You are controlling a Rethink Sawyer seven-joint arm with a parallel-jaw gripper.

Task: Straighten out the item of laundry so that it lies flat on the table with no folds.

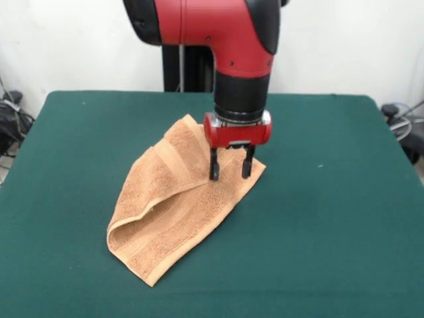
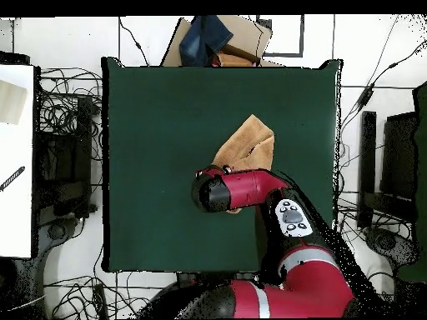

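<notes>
Folded orange-tan hand towel is seen lying mid green table, one flap doubled over. Gripper is held w/ fingers apart, tips just above towel's far corner, nothing clamped.

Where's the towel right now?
In the front view the folded towel lies near the middle of the green table, with the open gripper at its far right corner.

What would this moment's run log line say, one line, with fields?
gripper: open, fingers just above towel | towel: folded over, not flat | table: green | task: unfinished
</notes>
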